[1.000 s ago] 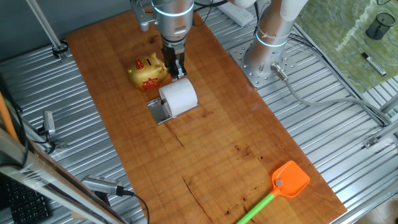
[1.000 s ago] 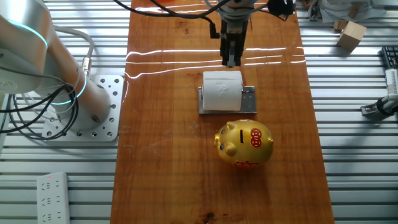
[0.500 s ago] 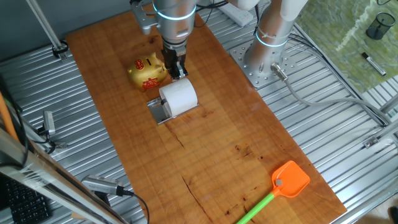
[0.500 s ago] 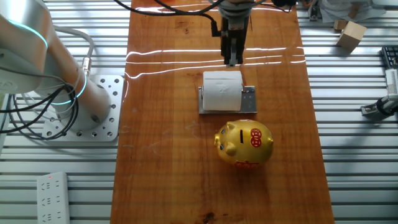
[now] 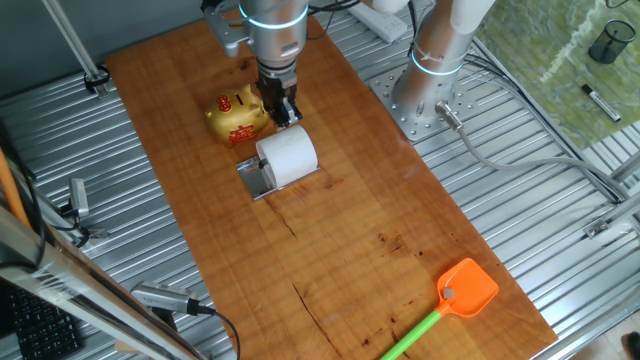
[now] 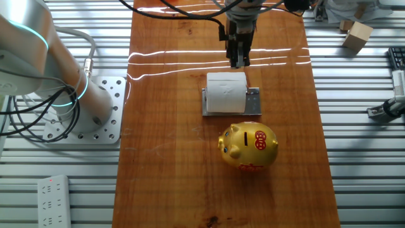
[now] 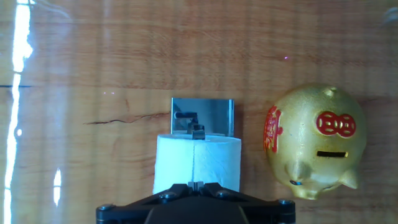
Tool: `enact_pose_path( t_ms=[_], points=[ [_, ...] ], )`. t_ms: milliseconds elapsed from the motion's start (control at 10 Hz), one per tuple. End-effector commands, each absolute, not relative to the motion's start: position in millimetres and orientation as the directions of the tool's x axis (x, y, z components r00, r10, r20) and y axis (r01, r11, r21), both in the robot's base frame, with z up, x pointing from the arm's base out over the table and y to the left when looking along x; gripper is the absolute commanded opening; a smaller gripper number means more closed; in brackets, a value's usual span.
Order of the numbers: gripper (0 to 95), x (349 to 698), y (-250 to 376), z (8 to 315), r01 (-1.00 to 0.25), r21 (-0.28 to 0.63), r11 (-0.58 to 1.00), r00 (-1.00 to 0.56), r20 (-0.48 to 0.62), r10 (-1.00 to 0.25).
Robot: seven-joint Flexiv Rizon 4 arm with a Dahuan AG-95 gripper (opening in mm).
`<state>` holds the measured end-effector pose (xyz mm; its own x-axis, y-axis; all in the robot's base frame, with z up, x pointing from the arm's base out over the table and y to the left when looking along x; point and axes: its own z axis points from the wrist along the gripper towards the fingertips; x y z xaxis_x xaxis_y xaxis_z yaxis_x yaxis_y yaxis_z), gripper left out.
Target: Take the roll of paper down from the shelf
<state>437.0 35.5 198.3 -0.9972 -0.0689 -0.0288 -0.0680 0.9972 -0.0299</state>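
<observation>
Red characters on the gold piggy bank (image 7: 314, 149) are seen in all the views. The roll of paper (image 6: 225, 92) is left on the shelf (image 6: 254, 101). Nothing is held by the gripper (image 6: 238, 61), its fingers pressed together.

Arm (image 5: 272, 25): silver-grey cylindrical links, glowing cyan ring at each joint. Square metal base plate (image 5: 428, 100) with bolt holes. Black cables trail from wrist. Gripper (image 5: 285, 110) black, narrow paired fingers.

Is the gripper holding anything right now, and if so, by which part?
Nothing is held. The gripper hangs with fingers together, apart from the roll of paper, which sits on the shelf.
</observation>
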Motion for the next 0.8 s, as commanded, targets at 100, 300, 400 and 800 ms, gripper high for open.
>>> enact_pose_path(
  t_ms=[100, 300, 400, 800],
  points=[
    [0.0, 435, 36, 199, -0.062, -0.028, 0.998, -0.998, -0.027, -0.063],
    [0.0, 430, 35, 197, -0.055, -0.034, 0.998, -0.998, -0.025, -0.055],
    [0.0, 426, 35, 193, -0.054, -0.034, 0.998, -0.998, -0.029, -0.055],
    [0.0, 424, 39, 182, -0.037, -0.033, 0.999, -0.999, -0.032, -0.038]
  ],
)
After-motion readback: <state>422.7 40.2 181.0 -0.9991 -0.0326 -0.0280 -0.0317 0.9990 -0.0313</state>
